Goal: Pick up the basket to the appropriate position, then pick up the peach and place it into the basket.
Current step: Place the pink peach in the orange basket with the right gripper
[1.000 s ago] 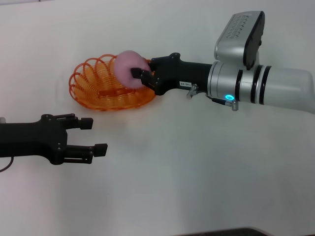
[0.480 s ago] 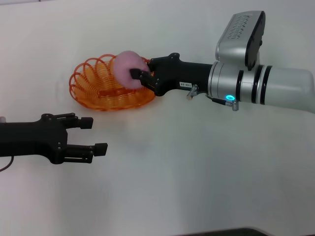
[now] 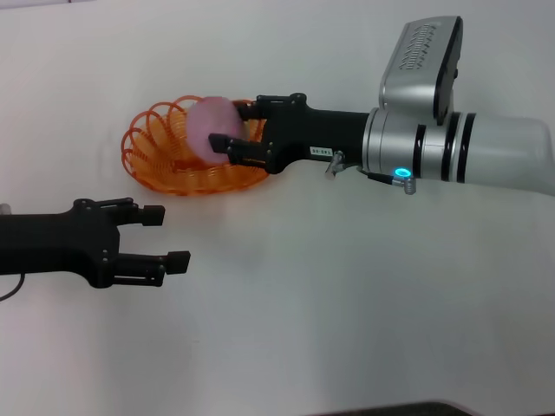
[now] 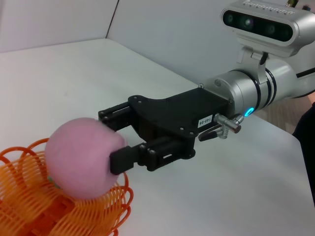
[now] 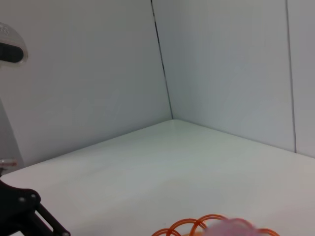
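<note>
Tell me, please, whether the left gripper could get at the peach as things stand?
Probably not: the right gripper brackets the peach over the basket, blocking that side, while the left gripper sits open, apart.
</note>
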